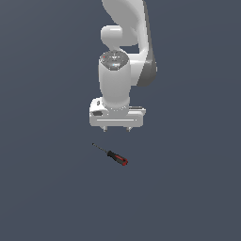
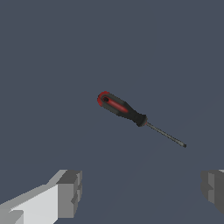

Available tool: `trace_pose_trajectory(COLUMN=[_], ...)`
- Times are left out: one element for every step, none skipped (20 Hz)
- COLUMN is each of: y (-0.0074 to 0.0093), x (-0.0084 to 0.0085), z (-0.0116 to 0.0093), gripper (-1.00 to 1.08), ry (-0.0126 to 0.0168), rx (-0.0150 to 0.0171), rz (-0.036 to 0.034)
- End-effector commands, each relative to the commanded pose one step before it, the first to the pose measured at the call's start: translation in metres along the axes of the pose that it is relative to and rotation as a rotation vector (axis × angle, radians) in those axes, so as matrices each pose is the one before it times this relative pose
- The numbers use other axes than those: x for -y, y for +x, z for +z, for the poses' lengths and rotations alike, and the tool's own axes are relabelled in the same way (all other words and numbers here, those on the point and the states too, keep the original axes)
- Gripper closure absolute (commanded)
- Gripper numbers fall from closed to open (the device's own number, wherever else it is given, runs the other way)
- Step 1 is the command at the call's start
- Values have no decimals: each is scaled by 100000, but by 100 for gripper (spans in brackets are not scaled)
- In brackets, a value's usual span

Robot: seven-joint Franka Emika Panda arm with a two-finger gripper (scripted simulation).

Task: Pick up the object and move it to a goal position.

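Bare floor all round the screwdriver, nothing between it and the hand above

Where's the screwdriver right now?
In the exterior view the screwdriver lies flat on the grey surface, just below the open gripper, untouched, handle toward that view's right.

The arm is glossy white, built of rounded, bulbous links with a grey band along one side. A silvery-grey cap tops the wrist cylinder. Below sits a flat, boxy white gripper with two short, blocky grey fingers.
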State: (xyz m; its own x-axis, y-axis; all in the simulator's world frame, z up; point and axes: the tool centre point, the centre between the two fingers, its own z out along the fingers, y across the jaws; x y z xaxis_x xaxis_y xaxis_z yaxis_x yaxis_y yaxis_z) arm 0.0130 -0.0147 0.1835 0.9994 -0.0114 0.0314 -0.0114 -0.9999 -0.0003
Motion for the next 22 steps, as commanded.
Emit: trace_pose_trajectory(y=[0,21,34,68,96,126,145,126,103,78,53,27,-10,-19,-7,2,10,18,24,29,31,32], x=[-1,-29,11,-25,-33,-45,-49,-42,-34,-22,-14,2,2,-2,-2,-7,-22,-23,-32,-37,-45,-49], z=[0,2,-99,-118,-171,-224,-268,-240,-201,-169,-125,-67,-5,42,58,52,55,63,74,89,110,133], gripper=[-92,-92,-92,-92,-92,-92,-92,-92,-92,-92,-92,-92,-92,-92,-92,-92,-92,-92,-92,-92,-92,-92], ry=[0,0,21,27,39,51,61,56,48,42,34,20,5,-12,-21,-23,-27,-33,-39,-47,-54,-62], rx=[0,0,-167,-204,-293,-382,-453,-400,-329,-269,-192,-93,3,60,69,46,35,33,33,41,56,74], rz=[0,0,-155,-184,-256,-315,-340,-257,-166,-83,4,72,97,-32,-168,-288,-400,-537,-664,-800,-936,-1079])
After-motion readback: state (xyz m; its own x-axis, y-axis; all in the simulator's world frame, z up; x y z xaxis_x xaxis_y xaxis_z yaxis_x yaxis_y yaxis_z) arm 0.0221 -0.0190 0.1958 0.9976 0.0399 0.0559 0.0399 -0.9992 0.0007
